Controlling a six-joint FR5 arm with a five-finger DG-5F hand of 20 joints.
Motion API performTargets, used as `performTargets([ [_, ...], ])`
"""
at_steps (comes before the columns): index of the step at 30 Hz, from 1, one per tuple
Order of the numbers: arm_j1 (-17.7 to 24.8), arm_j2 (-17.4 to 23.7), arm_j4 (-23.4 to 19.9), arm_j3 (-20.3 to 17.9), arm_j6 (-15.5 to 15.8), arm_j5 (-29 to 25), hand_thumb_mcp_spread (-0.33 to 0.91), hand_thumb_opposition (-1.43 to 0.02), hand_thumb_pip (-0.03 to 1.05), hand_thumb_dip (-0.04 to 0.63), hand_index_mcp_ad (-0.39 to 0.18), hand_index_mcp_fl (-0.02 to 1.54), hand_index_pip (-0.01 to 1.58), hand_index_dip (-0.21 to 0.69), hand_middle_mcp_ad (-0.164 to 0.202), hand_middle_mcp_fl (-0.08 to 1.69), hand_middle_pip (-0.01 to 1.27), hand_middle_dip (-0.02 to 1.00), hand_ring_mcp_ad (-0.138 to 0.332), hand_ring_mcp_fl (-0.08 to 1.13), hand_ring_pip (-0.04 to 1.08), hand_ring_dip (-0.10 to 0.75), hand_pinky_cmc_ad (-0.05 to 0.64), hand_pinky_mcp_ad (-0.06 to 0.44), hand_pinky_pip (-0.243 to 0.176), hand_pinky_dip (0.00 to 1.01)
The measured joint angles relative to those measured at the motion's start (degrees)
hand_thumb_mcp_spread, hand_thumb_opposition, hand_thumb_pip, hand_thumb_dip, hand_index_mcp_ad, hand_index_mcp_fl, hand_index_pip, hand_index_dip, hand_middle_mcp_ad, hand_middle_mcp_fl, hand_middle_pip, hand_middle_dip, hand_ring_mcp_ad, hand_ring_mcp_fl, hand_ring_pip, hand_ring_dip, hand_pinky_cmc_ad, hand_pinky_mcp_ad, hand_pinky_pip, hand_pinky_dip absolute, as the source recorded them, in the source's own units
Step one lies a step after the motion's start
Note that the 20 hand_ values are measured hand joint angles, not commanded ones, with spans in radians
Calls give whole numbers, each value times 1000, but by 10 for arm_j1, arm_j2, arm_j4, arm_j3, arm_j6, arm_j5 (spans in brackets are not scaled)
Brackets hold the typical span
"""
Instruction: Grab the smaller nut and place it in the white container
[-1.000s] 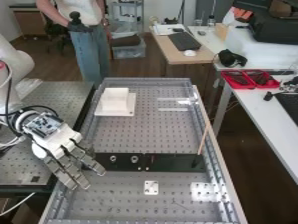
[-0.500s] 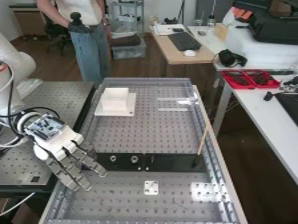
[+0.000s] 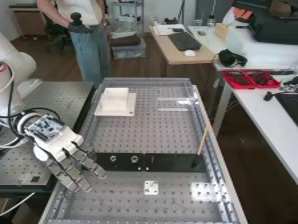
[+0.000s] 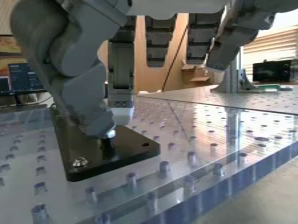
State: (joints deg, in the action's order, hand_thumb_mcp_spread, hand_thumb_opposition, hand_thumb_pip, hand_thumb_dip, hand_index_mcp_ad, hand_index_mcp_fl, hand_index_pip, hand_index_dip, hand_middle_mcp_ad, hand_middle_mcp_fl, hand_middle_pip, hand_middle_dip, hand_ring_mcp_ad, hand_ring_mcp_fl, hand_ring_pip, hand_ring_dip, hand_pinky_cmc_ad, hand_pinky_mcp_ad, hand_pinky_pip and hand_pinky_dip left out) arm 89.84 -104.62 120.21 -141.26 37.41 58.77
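Observation:
In the high view the hand (image 3: 65,150) is over the left end of the black bar (image 3: 174,162), its fingers fairly straight and slanting down to the right. The larger nut (image 3: 113,158) and the bearing (image 3: 134,159) stand on the bar, right of the fingers. The white container (image 3: 115,102) sits farther up the bench. In the wrist view the hand (image 4: 74,75) has its thumb bent down over the bar (image 4: 126,156). A small bright metal part (image 4: 110,134) shows at the thumb's tip, partly covered; a finger hangs close behind, and no firm grip is visible.
A small white plate (image 3: 151,187) lies on the bench below the bar. A thin wooden stick (image 3: 203,137) leans near the bench's right edge. In the wrist view a screw head (image 4: 80,162) sits on the bar. A person stands behind the bench.
The hand has shifted very slightly to the right in the high view, then stayed nearly still. The parts on the bar and the white container have not moved.

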Motion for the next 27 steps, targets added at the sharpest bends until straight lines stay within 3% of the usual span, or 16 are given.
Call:
performTargets([
  [27,-6,-10,2,4,4,17,354,-857,805,211,-152,248,1553,-52,12,42,126,175,159,16,98,58,246,122,-75,442],
])
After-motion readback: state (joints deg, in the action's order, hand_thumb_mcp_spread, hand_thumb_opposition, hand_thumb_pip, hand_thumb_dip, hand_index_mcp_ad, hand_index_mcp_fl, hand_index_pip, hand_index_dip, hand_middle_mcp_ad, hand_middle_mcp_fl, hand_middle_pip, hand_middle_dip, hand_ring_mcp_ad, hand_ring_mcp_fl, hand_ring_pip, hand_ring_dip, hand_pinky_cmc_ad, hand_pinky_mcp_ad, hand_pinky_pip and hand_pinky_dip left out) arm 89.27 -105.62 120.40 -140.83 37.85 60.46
